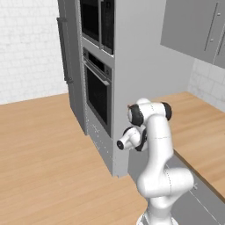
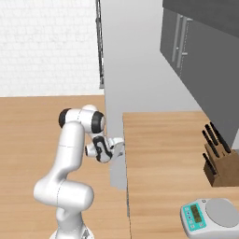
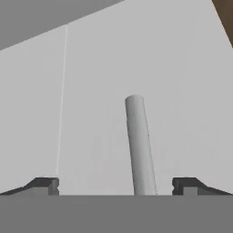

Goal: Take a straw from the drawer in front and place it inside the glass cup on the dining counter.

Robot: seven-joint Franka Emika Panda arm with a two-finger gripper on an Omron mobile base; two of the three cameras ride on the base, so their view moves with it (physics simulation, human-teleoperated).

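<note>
The white arm (image 1: 158, 154) is seen folded beside the tall grey cabinet column (image 1: 132, 66), its wrist bent down toward the cabinet fronts below the wood-topped worktop (image 2: 163, 154). In the hand view the pincer (image 3: 116, 185) is seen with its two dark fingertips (image 3: 45, 185) spread wide apart, released and grasping nothing. Between the tips, a little right of the middle, a small grey bar handle (image 3: 139, 145) is seen standing out from a flat light grey panel, the drawer (image 3: 100, 113) front, which is closed; the handle lies near the tips, but whether it is touched cannot be told. A thin vertical seam is seen on the panel to the left of the handle, and a dark brown corner shows at the upper right. In the left base view the built-in oven (image 1: 97, 94) with its dark glass door is set in the column, with a second dark-glass door above it, and a tall grey fridge-like unit (image 1: 68, 52) stands farther back to the left. Grey wall cupboards (image 1: 197, 26) hang at the upper right. In the right base view a wooden knife block (image 2: 217, 165) with dark handles stands at the right edge of the worktop, and a teal kitchen scale (image 2: 210, 215) with a round grey plate lies nearer, at the lower right. The floor (image 1: 39, 154) is laid in light wood planks, and a white brick wall closes the far side.
</note>
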